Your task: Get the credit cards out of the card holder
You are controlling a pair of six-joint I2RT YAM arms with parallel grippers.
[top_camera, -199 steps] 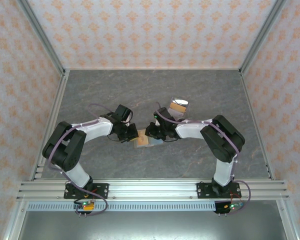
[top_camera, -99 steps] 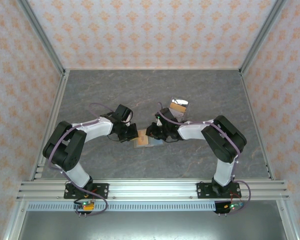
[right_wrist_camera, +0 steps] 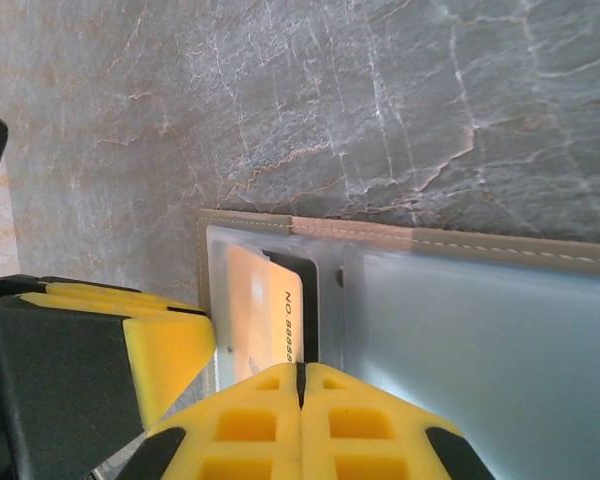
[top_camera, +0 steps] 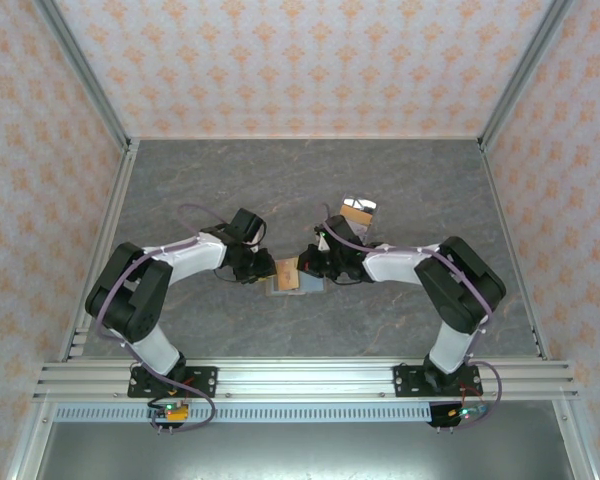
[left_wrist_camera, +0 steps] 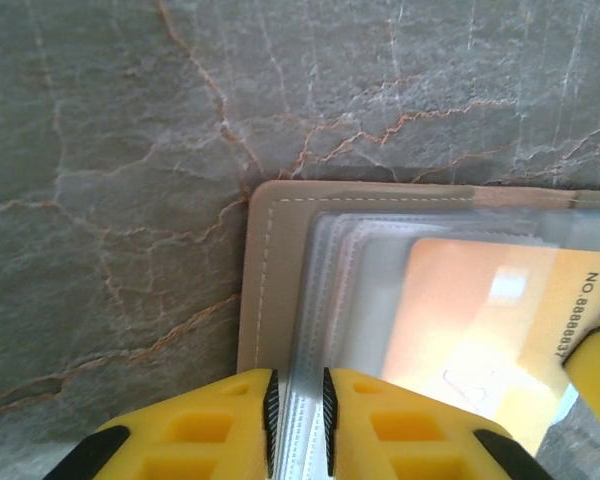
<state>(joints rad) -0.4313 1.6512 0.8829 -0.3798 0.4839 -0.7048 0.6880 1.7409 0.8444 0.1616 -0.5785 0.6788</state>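
Over the holder's sleeves, left end effector (left_wrist_camera: 297, 410) is slightly open; right end effector (right_wrist_camera: 301, 385) clenches one card (right_wrist_camera: 260, 310), mostly pocketed.

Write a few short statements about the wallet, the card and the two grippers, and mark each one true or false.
The olive-taupe bifold card holder lies open on the grey marbled table. True.
The left gripper is open, away from the holder. False: it is slightly open over the holder's clear plastic sleeves.
The thin orange credit card lies loose on the table. False: it sits within the holder's sleeves.
The right gripper is shut on the card's numbered edge. True.
A glossy clear piece lies apart from the holder. True.
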